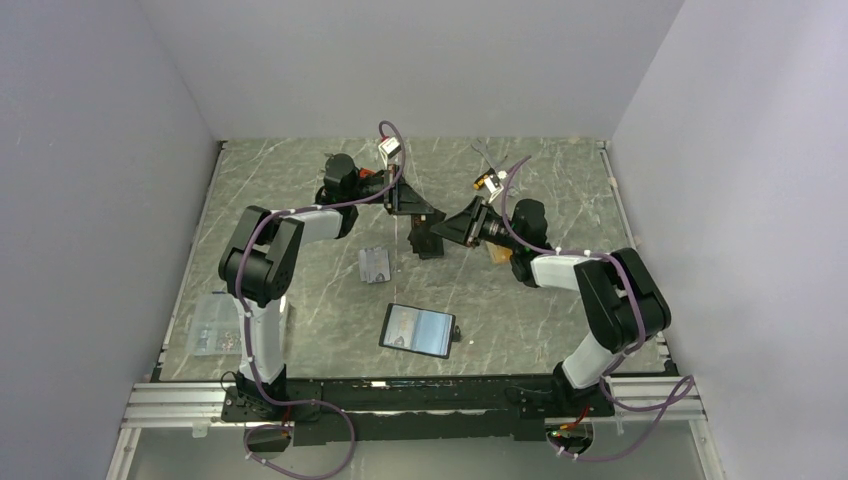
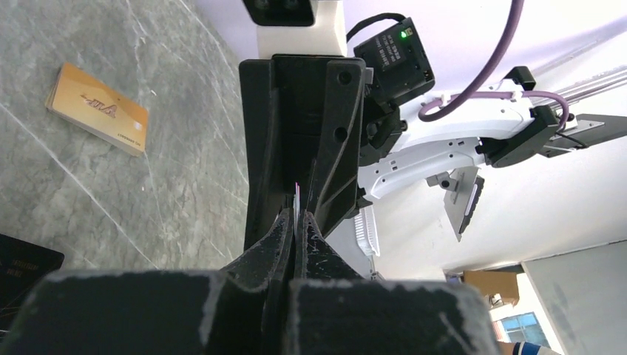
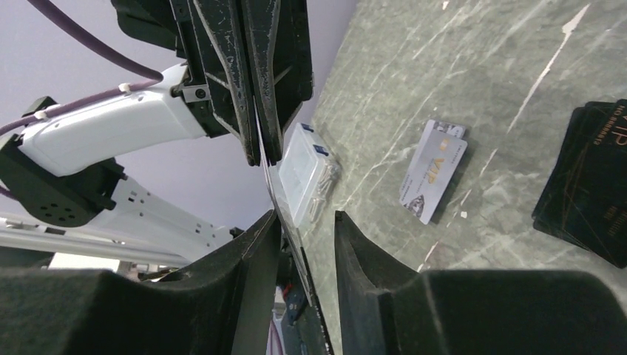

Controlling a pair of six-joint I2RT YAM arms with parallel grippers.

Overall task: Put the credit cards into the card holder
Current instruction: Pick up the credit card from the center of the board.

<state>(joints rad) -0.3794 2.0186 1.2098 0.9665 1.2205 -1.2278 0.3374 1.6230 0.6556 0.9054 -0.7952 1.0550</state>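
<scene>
Marbled table (image 1: pixel 320 335), walled on three sides. Clear plastic box (image 1: pixel 213 325) with small parts sits at the near left edge, well apart from the work. A short stack of silver cards (image 1: pixel 373 264) lies flat, just left of and nearer than the grippers. A fanned stack of black cards (image 1: pixel 418 330) lies farther back, at centre. Gold cards (image 2: pixel 96 109) lie to the right, partly hidden under the right forearm in the overhead view. All three stacks lie outside the holder. The card holder (image 1: pixel 428 243) lies open near the front edge, at centre; the two arms meet behind it from left and right. The two sets of fingers point at each other, and the whole holder shows. Left gripper (image 2: pixel 296 222): fingers pinched fully together on a thin dark edge seen end-on, apparently a card. Right gripper (image 3: pixel 307 222): fingers partly spread with a clear gap. The same thin dark sheet passes between them, close to one finger. Contact there cannot be told, and the card is not yet in its grasp.
</scene>
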